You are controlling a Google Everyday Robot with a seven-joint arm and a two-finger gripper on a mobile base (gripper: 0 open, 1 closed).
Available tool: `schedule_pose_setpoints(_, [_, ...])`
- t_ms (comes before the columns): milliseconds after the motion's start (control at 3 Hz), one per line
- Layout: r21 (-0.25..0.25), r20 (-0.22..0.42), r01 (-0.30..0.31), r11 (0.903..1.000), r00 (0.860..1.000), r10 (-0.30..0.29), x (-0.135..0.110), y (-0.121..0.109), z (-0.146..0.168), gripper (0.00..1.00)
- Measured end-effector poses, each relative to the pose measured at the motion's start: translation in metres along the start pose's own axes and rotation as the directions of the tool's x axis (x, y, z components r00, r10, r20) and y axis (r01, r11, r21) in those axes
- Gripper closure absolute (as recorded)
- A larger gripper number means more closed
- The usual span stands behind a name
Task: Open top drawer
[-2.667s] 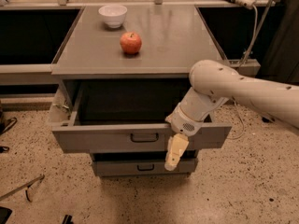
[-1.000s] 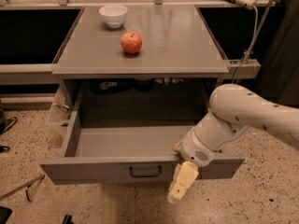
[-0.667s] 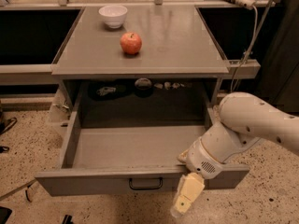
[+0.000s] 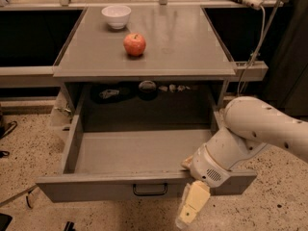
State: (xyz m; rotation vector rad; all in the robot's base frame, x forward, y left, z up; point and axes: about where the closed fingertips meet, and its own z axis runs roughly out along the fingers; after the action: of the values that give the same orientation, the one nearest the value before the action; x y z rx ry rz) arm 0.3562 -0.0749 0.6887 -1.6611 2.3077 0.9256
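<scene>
Top drawer [image 4: 139, 150] slides further out, task nearly done; tool [image 4: 192, 201] at its front panel, gripper fully open.

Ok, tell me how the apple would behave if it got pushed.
The apple is round, so it would probably roll rather than slide on the glossy cabinet top. It looks firm, likely not fragile. The gripper is away from it, at the front edge of the top drawer.

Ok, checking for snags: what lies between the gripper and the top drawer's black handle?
Only the top drawer's bare grey front, in the camera view; the gripper hangs low at that front, beside the handle.
</scene>
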Motion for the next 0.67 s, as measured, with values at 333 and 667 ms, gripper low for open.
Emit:
schedule_pose_setpoints(333, [-0.03,0.016,-0.012,0.9995,1.0,0.013,0.006,0.017,0.003,0.0])
schedule_pose_setpoints(667, [-0.054,0.039,-0.064,0.9965,0.997,0.067,0.02,0.043,0.004,0.0])
